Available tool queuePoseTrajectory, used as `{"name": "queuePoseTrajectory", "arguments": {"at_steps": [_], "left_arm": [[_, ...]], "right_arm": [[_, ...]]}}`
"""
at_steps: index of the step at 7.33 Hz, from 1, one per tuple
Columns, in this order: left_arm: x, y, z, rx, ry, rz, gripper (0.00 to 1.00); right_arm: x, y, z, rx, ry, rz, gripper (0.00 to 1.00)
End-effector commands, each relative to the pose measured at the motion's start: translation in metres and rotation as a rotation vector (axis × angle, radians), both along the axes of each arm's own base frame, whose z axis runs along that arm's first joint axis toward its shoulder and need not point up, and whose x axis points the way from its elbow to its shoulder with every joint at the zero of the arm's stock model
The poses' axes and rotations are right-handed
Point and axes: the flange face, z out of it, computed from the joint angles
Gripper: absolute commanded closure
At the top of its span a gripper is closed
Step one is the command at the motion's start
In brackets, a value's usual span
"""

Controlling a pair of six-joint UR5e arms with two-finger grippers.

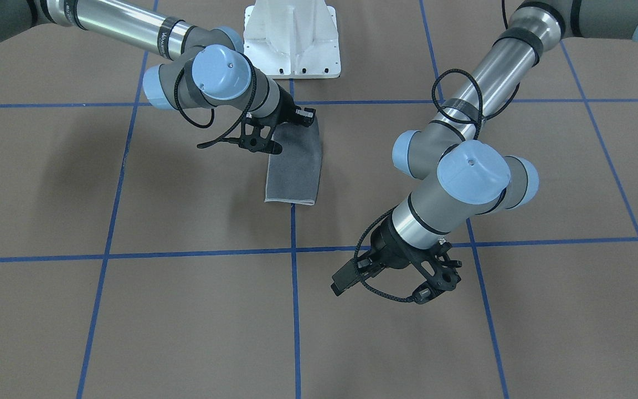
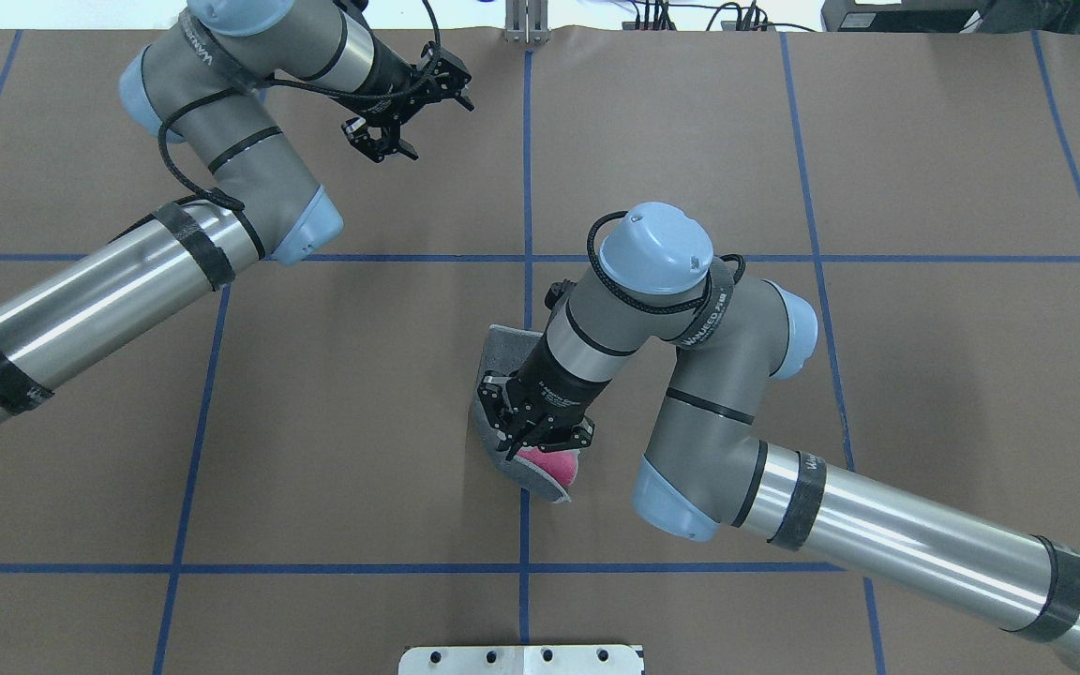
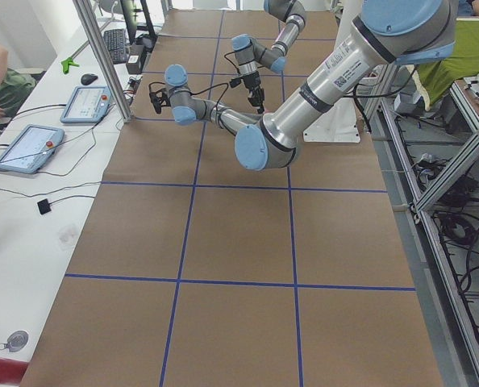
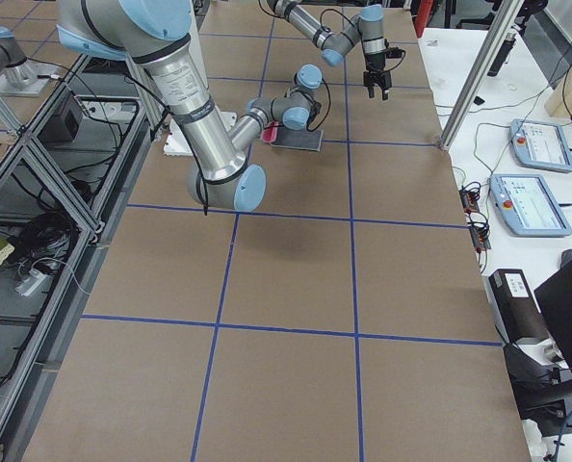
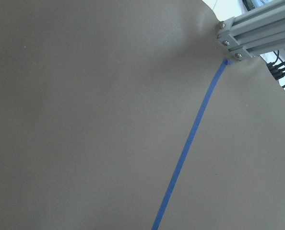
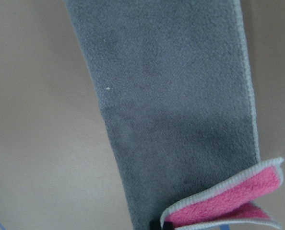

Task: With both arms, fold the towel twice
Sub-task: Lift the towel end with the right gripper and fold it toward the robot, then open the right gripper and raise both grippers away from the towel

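The towel (image 1: 294,166) lies as a narrow folded strip, dark grey face up, near the table's middle. It also shows in the overhead view (image 2: 505,352) and the right wrist view (image 6: 181,96). My right gripper (image 2: 523,448) is shut on the towel's end nearest the robot base and holds it raised, so the pink face (image 2: 554,464) curls into view (image 6: 229,196). In the front-facing view this gripper (image 1: 299,115) sits over the towel's top end. My left gripper (image 2: 379,141) is open and empty above bare table at the far side (image 1: 435,285), well away from the towel.
The white pedestal base (image 1: 291,39) stands at the robot's edge of the table. Blue tape lines (image 5: 185,153) grid the brown table cover. An aluminium post (image 5: 248,28) stands at the far edge. Operator tablets (image 4: 541,144) lie on a side desk.
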Motion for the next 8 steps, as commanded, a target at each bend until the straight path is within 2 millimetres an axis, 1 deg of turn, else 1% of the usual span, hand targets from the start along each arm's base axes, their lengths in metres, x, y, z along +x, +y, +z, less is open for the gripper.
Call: {"name": "queuePoseTrajectory", "arguments": {"at_steps": [1, 2, 3, 4, 5, 6, 7, 8], "left_arm": [[-0.002, 0.006, 0.003, 0.004, 0.004, 0.003, 0.00], [-0.009, 0.021, 0.021, -0.004, 0.012, 0.035, 0.00], [-0.021, 0.043, 0.034, -0.016, 0.030, 0.075, 0.00], [-0.038, 0.067, 0.038, -0.030, 0.061, 0.081, 0.00], [-0.059, 0.101, 0.056, -0.090, 0.089, 0.067, 0.00], [-0.061, 0.143, 0.054, -0.143, 0.123, 0.085, 0.00], [-0.048, 0.185, 0.050, -0.191, 0.127, 0.121, 0.00], [-0.034, 0.213, 0.036, -0.258, 0.112, 0.143, 0.00]], "right_arm": [[0.005, -0.008, -0.016, 0.006, -0.020, 0.017, 0.00], [0.026, -0.031, -0.019, 0.012, -0.030, 0.056, 0.00], [0.059, -0.068, -0.012, 0.014, -0.028, 0.117, 0.00], [0.097, -0.105, 0.004, 0.001, -0.012, 0.182, 0.00], [0.136, -0.137, 0.029, 0.006, 0.009, 0.238, 0.00], [0.182, -0.166, 0.067, 0.051, 0.028, 0.266, 0.00], [0.223, -0.186, 0.112, 0.106, 0.065, 0.289, 0.00], [0.260, -0.203, 0.151, 0.179, 0.094, 0.292, 0.00]]}}
